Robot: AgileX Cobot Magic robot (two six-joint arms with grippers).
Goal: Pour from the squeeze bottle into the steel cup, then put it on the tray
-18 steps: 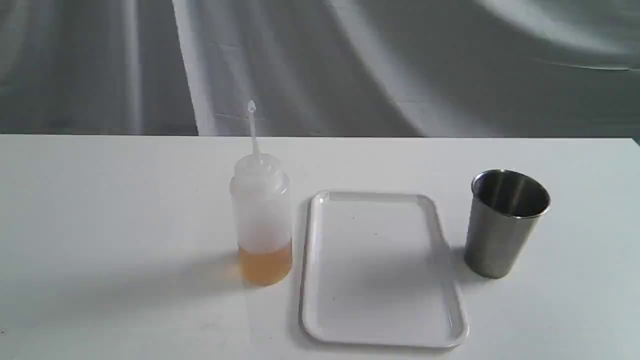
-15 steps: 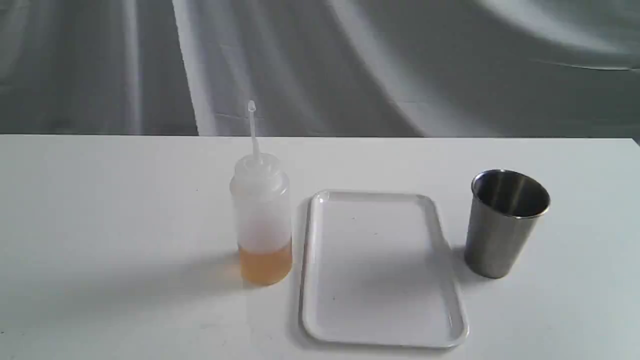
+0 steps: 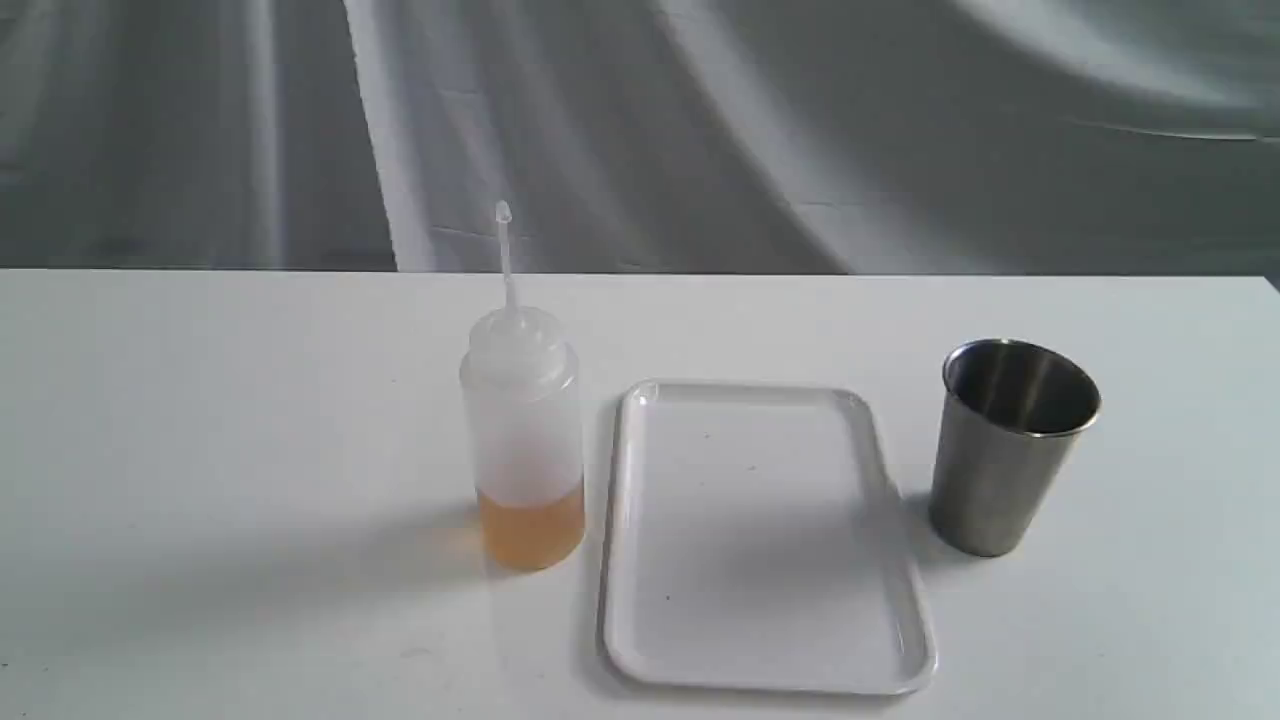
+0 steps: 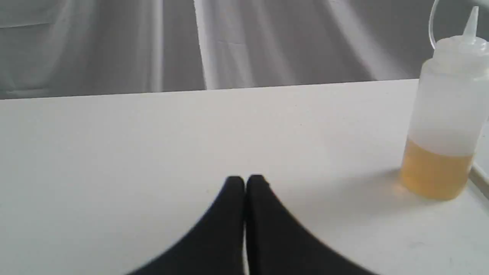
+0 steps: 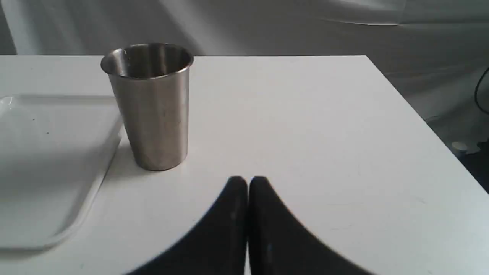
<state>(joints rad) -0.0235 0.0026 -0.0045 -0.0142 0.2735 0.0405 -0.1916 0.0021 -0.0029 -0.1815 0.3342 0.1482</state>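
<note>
Exterior view puts us at the very start: the squeeze bottle [image 3: 522, 440] stands upright just left of the tray [image 3: 612, 520], with the steel cup [image 3: 1005, 460] on the tray's right. Our left gripper [image 4: 244, 183] and right gripper [image 5: 247, 183] are both pressed together and empty. We judge that the grasp, pour and placement are all left to do.
</note>
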